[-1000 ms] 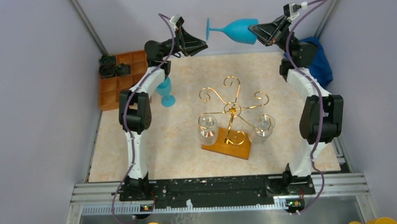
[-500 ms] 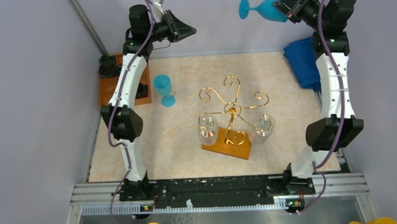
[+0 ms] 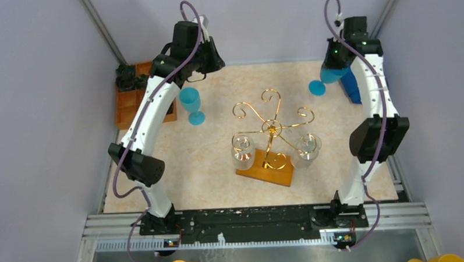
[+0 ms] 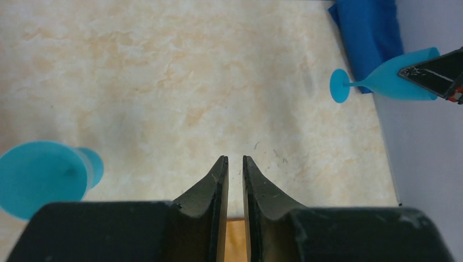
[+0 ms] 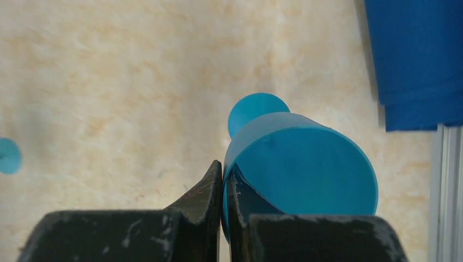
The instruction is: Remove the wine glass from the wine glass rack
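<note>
- Glass [image 5: 306, 169] — the blue one — is held well apart from the rack [image 3: 270, 128], over the far right of the table [image 3: 219, 178] and near the cloth [image 3: 353, 86]. It is tilted, with its foot toward the table's middle.
- It is gripped by the right gripper [image 5: 223, 174] at the rim only. The jaws are closed down to a sliver, with just the thin bowl wall pinched between them.
- Nothing is held by the left gripper [image 4: 235, 166], and its jaws are all but closed, with a narrow gap. It hangs over the far left, near a second blue glass [image 3: 191, 104] standing on the table.
- A slip is judged the main risk, since so small a grip on a smooth wall could be broken by a quick wrist turn, the stem and foot acting as a lever.
- If the glass is lowered while tilted, the foot could be landed on its edge and the glass toppled or sent rolling.
- If it is set on the cloth's border, an uneven footing could be given.
- The clear glasses [image 3: 242, 151] hung on the rack — and its wire arms — could be struck by a low sweep inward.
</note>
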Robot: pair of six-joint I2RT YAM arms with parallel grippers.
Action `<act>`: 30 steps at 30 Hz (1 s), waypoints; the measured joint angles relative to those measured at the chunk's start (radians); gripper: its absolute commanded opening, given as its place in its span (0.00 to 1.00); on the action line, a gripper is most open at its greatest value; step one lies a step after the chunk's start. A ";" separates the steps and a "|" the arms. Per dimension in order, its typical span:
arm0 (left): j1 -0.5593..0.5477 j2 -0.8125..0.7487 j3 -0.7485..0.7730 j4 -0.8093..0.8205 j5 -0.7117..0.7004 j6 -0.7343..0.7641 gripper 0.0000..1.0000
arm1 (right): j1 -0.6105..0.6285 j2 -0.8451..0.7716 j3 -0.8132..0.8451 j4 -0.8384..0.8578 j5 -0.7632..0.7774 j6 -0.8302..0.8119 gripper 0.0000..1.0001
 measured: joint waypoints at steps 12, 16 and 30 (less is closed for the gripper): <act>-0.024 -0.270 -0.279 -0.011 -0.156 0.017 0.24 | 0.092 0.046 -0.273 0.032 0.232 -0.058 0.00; -0.024 -0.303 -0.292 -0.003 -0.158 0.016 0.24 | 0.097 0.046 -0.315 0.070 0.258 -0.060 0.00; -0.024 -0.308 -0.323 0.004 -0.156 0.014 0.26 | 0.098 -0.013 -0.427 0.193 0.258 -0.048 0.44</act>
